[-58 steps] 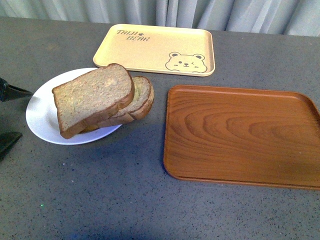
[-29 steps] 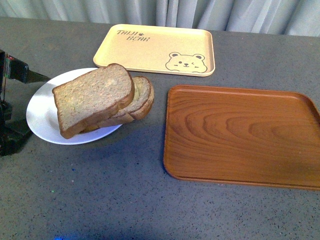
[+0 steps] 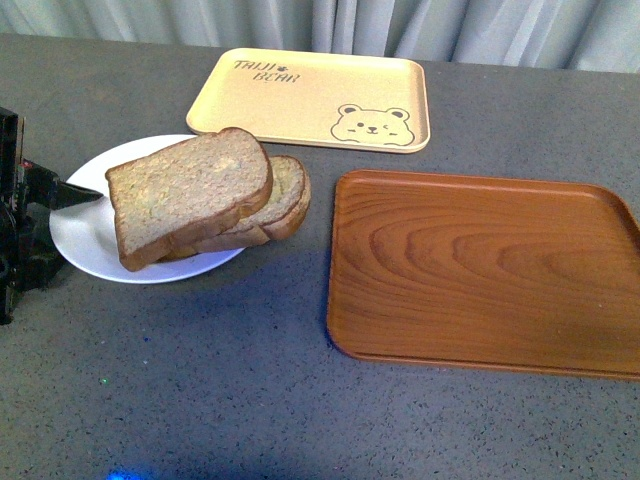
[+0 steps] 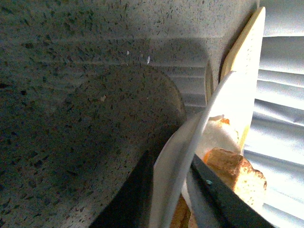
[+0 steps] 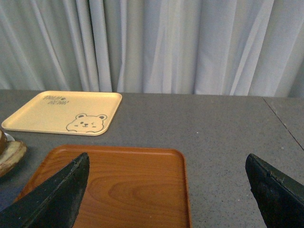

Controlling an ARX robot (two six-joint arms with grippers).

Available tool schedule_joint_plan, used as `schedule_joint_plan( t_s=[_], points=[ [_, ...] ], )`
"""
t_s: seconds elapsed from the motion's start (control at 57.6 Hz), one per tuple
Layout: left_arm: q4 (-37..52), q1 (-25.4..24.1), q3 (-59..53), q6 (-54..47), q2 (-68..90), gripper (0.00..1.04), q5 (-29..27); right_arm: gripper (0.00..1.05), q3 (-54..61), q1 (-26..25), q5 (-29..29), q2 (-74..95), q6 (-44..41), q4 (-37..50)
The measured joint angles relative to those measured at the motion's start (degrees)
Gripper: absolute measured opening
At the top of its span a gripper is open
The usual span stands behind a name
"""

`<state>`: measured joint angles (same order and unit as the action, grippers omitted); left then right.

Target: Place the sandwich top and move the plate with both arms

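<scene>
The right gripper (image 5: pixel 166 159) hangs nearest to the robot, over the near edge of the brown wooden tray (image 3: pixel 480 270). Its jaws are wide apart and hold nothing, so this arm has no part in the work yet.

A little farther, at the left side of the counter (image 3: pixel 200 380), is the change. 2 seconds ago only 2 dark tips showed at the left border. Now the left gripper (image 3: pixel 60 225) has come in to the plate (image 3: pixel 85 245). In the left wrist view the white rim passes between the 2 jaws, 1 under it and 1 over it. They look narrow and closed on the rim. The plate has also shifted slightly from its earlier place, and its left edge seems a bit raised from the counter.

The sandwich top (image 3: pixel 188 195) already lies on the plate, resting at a slant on the slice with the rounded end (image 3: pixel 285 195). So, by my judgement, the placing is done and the moving of the plate begins, with only 1 of the 2 arms on it. The slanted top slice can slide if the plate tilts more.

At the far side the beige bear tray (image 3: pixel 300 95) has not moved.
</scene>
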<state>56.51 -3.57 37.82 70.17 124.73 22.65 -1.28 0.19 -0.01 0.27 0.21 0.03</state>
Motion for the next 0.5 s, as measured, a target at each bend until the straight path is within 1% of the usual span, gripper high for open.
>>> schedule_joint_plan(
  t_s=[0.069, 0.104, 0.295, 0.504],
  points=[
    [0.94, -0.02, -0.44, -0.09, 0.00, 0.04, 0.48, 0.96, 0.00, 0.00, 0.00, 0.00, 0.00, 0.00],
    [1.36, -0.02, -0.70, -0.24, 0.00, 0.02, 0.87, 0.96, 0.00, 0.00, 0.00, 0.00, 0.00, 0.00],
    [2.32, -0.07, -2.73, 1.51, -1.03, 0.02, 1.46, 0.96, 0.00, 0.00, 0.00, 0.00, 0.00, 0.00],
    [-0.09, 0.90, -3.50, 1.18, -5.73, 0.02, 1.81, 0.96, 0.00, 0.00, 0.00, 0.00, 0.00, 0.00]
  ],
)
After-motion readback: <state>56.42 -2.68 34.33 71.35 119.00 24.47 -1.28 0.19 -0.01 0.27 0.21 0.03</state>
